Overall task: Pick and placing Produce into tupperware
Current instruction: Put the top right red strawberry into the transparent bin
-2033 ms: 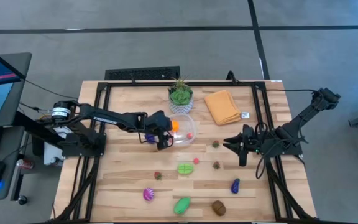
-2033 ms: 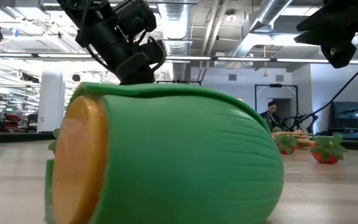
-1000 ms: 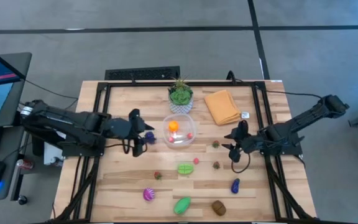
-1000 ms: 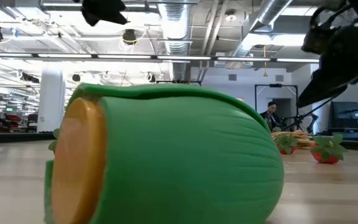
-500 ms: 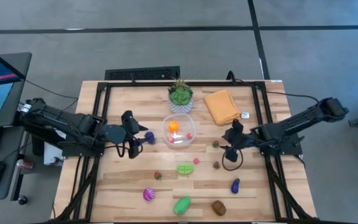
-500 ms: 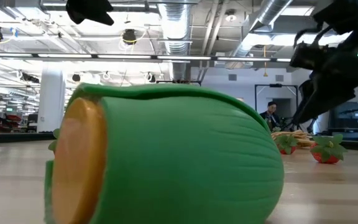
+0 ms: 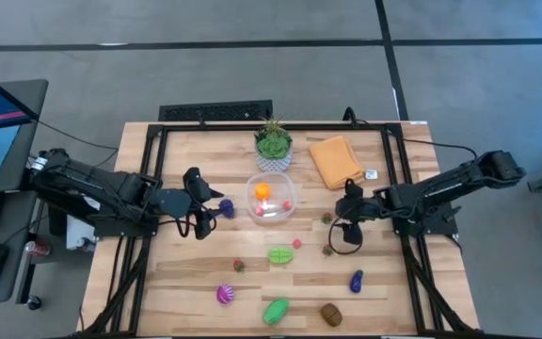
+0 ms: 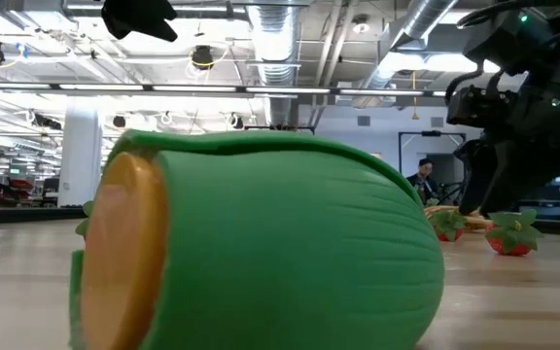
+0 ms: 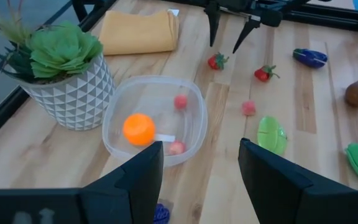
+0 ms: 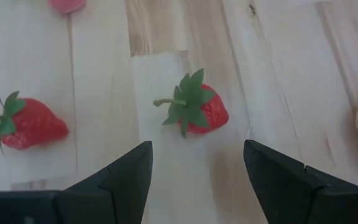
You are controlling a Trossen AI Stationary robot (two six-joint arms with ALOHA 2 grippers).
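Note:
The clear tupperware [image 7: 271, 198] [image 9: 154, 118] stands mid-table with an orange ball [image 9: 138, 129] and small red pieces in it. My left gripper [image 7: 201, 213] [image 9: 201, 180] hangs open to its left, and a purple piece [image 7: 226, 207] lies on the wood by its fingertips. My right gripper [image 7: 339, 222] [image 10: 197, 177] is open and low over the table, its fingers on either side of a red strawberry [image 10: 197, 109] [image 7: 326, 218] just ahead, apart from it. A second strawberry [image 10: 27, 124] [image 7: 327, 250] lies nearer the front.
A potted plant [image 7: 273, 143] and a folded orange cloth [image 7: 336, 160] stand at the far side. Loose produce lies nearer: a green piece [image 7: 281, 254], a pink bit [image 7: 297, 243], an eggplant [image 7: 356, 280], a brown piece [image 7: 330, 314] and a big green one [image 8: 261, 243].
My right gripper has moved down, closing in on the far strawberry. My left gripper has drawn back a little toward the left edge, away from the tupperware. The produce has stayed where it was.

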